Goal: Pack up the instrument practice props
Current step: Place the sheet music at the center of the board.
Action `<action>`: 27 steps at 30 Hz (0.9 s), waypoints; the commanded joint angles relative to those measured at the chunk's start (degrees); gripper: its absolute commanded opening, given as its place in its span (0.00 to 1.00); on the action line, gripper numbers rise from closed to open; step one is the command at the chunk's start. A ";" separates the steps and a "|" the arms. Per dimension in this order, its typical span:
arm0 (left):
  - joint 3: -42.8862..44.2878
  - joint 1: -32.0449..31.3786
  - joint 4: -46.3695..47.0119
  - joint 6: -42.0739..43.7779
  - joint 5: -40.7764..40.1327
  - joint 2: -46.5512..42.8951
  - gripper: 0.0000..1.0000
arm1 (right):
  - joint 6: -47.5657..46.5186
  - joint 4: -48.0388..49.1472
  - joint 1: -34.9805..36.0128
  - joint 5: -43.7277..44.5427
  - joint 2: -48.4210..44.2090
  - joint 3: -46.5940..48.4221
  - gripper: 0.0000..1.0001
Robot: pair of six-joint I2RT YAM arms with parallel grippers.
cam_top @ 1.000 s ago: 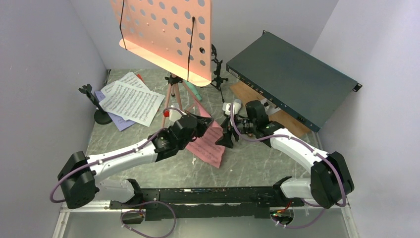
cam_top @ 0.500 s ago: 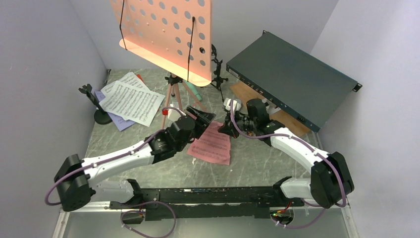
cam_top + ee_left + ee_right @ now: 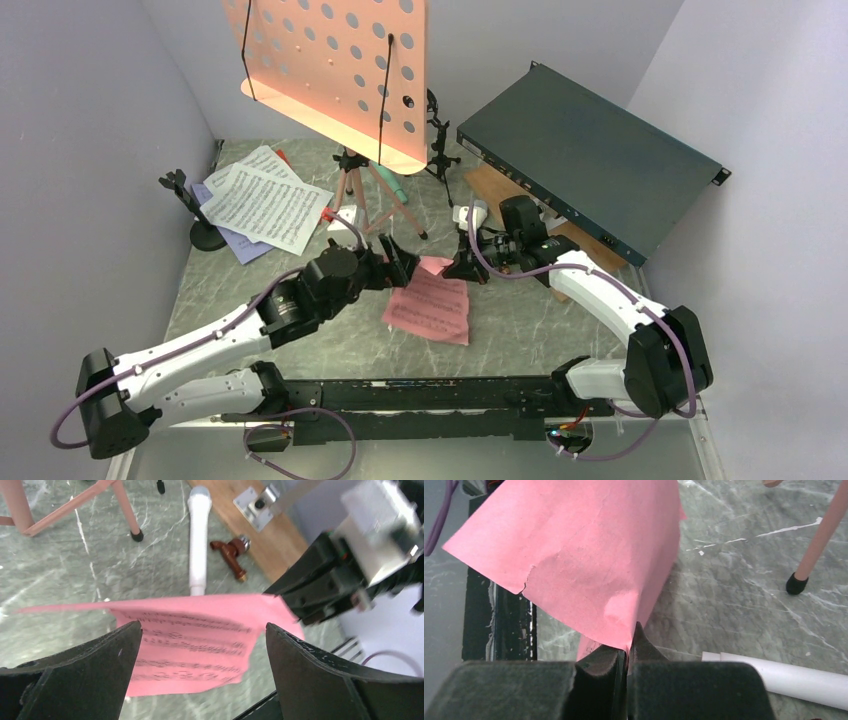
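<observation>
A red sheet-music page (image 3: pixel 430 308) droops over the table's middle, one corner pinched in my right gripper (image 3: pixel 463 268), which is shut on it (image 3: pixel 628 652). The page (image 3: pixel 584 545) fans out ahead of those fingers. My left gripper (image 3: pixel 398 262) stands open just left of the page, its fingers apart with the page (image 3: pixel 190 640) beyond them, untouched. A white microphone (image 3: pixel 199 540) lies beside the page. The pink perforated music tripod (image 3: pixel 335 70) stands at the back. White pages (image 3: pixel 265 205) over a lavender page (image 3: pixel 232 247), a green microphone (image 3: pixel 396 186) and two black mounts (image 3: pixel 195 215) (image 3: pixel 438 140) sit around it.
A large dark green metal box (image 3: pixel 590 160) leans at the back right over a brown wooden board (image 3: pixel 497 187). A small brown fitting (image 3: pixel 230 555) lies by the board's edge. The tripod's legs (image 3: pixel 385 200) spread just behind the page. Grey walls close in on the left, right and back.
My left gripper opened, let go of the red page and drew back to the near left. My right gripper shut on the page's corner, and the sheet has settled lower.
</observation>
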 commanded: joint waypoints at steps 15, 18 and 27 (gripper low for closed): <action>-14.80 -0.10 4.15 27.12 12.54 -17.29 1.00 | -6.70 -5.08 -1.45 -8.55 0.81 3.58 0.00; -16.41 -0.09 4.70 27.97 11.97 -18.41 0.99 | -7.34 -5.77 -1.48 -9.03 0.93 3.87 0.00; -19.37 -0.14 2.62 27.25 2.92 -19.53 0.99 | -7.88 -6.36 -1.62 -9.57 0.78 4.04 0.00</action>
